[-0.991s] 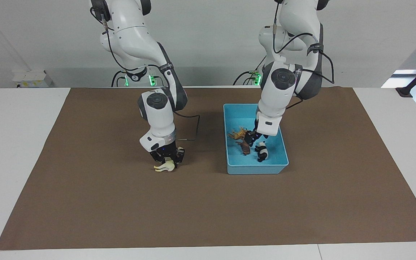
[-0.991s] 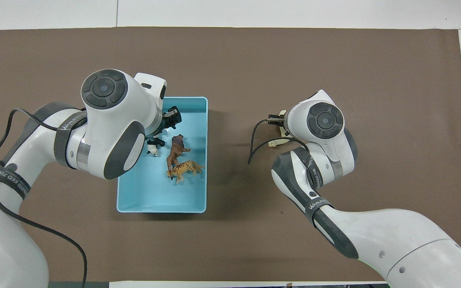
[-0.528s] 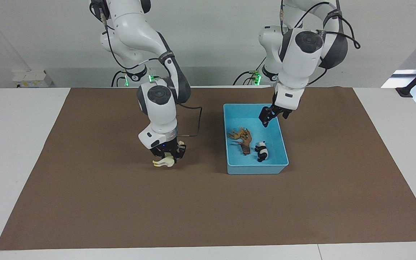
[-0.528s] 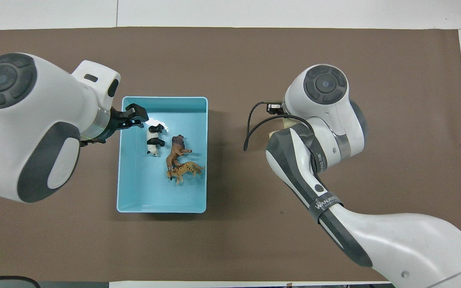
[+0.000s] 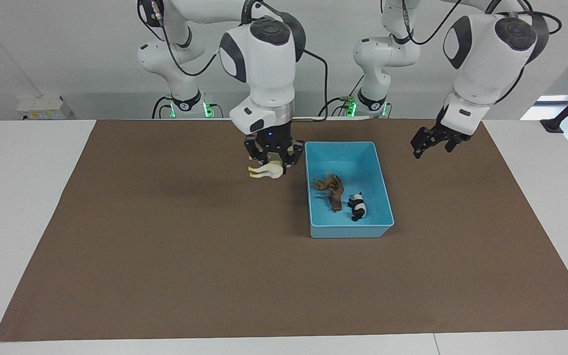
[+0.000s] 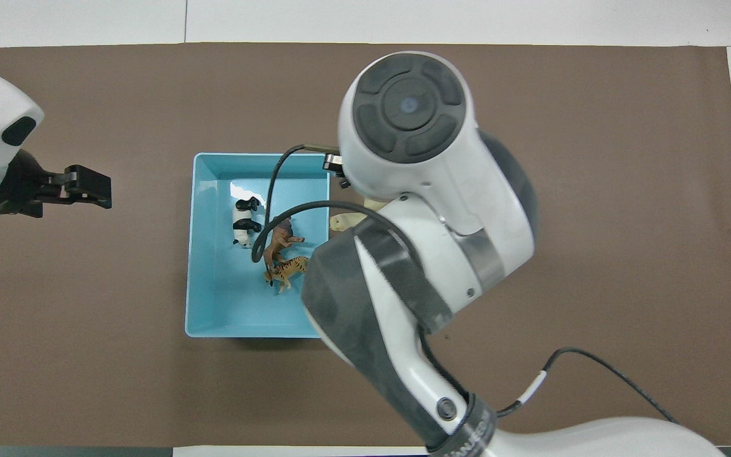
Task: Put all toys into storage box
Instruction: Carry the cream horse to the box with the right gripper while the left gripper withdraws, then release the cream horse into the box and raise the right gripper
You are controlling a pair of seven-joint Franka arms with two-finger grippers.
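The light blue storage box (image 5: pixel 350 230) sits on the brown mat; it also shows in the overhead view (image 6: pixel 257 330). In it lie the orange spotted cat (image 5: pixel 324 183) (image 6: pixel 289 271), the dark brown animal (image 5: pixel 335 199) (image 6: pixel 280 235) and the panda (image 5: pixel 358 207) (image 6: pixel 243 222). My right gripper (image 5: pixel 275 162) is shut on the cream-white horse (image 5: pixel 266 171) (image 6: pixel 346 221), raised over the mat just beside the box wall on the right arm's side. My left gripper (image 5: pixel 432 144) (image 6: pixel 89 190) is open and empty, raised over the mat toward the left arm's end.
The brown mat (image 5: pixel 165 276) covers most of the white table (image 5: pixel 17 197). In the overhead view the right arm hides its own gripper and one corner of the box.
My right gripper lifted the horse off the mat and carried it toward the box. My left gripper rose out of the box, leaving the panda inside, and swung out toward the left arm's end.
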